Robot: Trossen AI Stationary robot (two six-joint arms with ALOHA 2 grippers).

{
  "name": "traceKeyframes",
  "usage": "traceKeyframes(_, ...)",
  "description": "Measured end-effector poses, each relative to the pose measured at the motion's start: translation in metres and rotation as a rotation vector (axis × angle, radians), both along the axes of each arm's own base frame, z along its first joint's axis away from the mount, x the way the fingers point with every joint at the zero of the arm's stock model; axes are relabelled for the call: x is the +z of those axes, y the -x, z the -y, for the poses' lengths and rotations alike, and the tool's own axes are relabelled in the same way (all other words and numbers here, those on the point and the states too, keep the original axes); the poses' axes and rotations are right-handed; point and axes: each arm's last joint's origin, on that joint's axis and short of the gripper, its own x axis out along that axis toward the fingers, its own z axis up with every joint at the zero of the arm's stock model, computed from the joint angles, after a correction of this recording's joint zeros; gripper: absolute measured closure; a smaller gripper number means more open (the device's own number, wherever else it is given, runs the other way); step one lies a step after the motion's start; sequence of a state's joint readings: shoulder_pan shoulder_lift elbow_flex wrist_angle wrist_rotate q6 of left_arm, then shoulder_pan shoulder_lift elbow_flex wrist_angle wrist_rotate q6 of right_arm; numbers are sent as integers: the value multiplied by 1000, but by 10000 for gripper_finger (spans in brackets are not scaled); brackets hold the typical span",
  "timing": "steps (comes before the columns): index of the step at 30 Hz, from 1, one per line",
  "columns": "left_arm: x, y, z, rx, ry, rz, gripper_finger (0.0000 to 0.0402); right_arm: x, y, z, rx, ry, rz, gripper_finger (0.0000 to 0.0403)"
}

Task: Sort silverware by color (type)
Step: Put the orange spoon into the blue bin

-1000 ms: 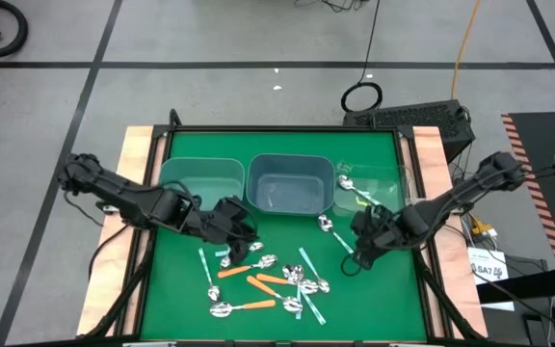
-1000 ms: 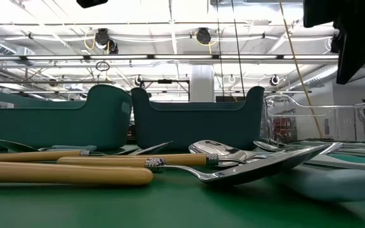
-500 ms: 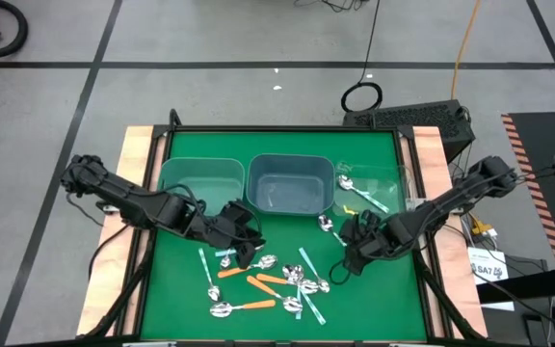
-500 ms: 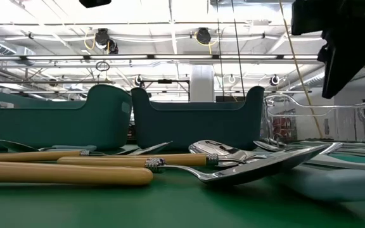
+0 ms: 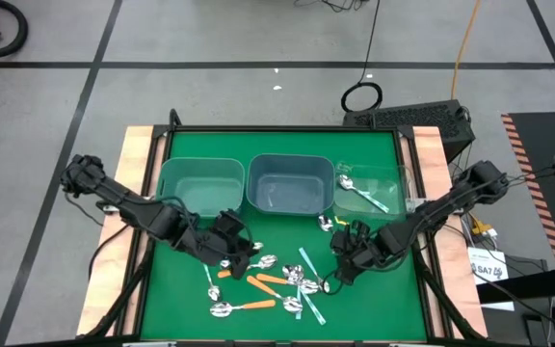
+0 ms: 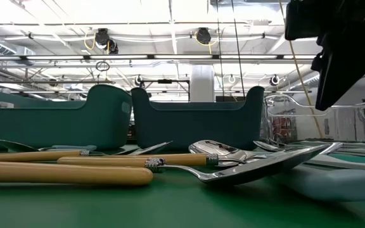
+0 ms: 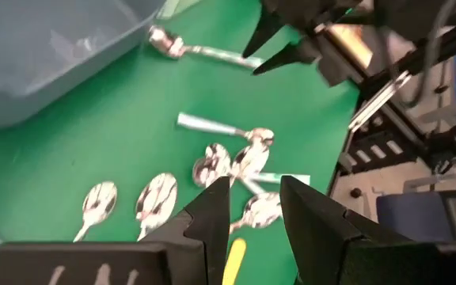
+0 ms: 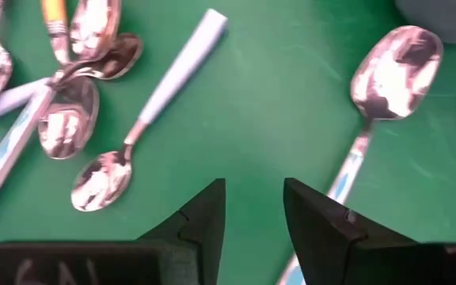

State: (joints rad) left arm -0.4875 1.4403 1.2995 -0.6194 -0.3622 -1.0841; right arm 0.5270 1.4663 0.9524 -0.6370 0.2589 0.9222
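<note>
**A:** Silverware [image 5: 276, 283] — where is it, and how does it lie?

**B:** I see it scattered on the green mat of the desk [image 5: 181, 289], in the near half, in front of the bins. It is small spoons with shiny rounded metal bowls and thin plastic handles. The orange-handled ones [image 5: 261, 305] lie mostly across the desk, side to side. A light-blue one [image 5: 308, 266] runs on a diagonal, and another [image 8: 158, 103] in the right wrist view has its pale handle slanting away from its bowl. One more spoon [image 5: 362, 195] lies tilted inside the clear bin [image 5: 401, 178] at the right.

**A:** And the bins?

**B:** Two rectangular tubs, the left [image 5: 173, 173] green and the middle [image 5: 289, 166] blue-grey, smooth with rounded corners, side by side.

**A:** The end effectors?

**B:** My left end effector [image 5: 242, 260] hangs high over the left edge of the pile, fingers parted with a narrow gap and holding nothing. My right end effector [image 5: 336, 275] sits just right of the pile, near a lone spoon [image 8: 378, 103]; its fingers [image 8: 204, 214] are likewise apart, with bare green mat between them.
</note>
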Motion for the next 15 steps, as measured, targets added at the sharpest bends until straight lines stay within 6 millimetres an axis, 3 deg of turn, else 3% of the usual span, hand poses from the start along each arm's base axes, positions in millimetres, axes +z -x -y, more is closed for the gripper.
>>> traceKeyframes(8,-19,12,19,-20,-40,-148,282,0,2,-11,54,-8,25,280)
traceKeyframes(15,-43,-3,40,-164,-73,-192,282,0,9,-21,102,-11,23,279)
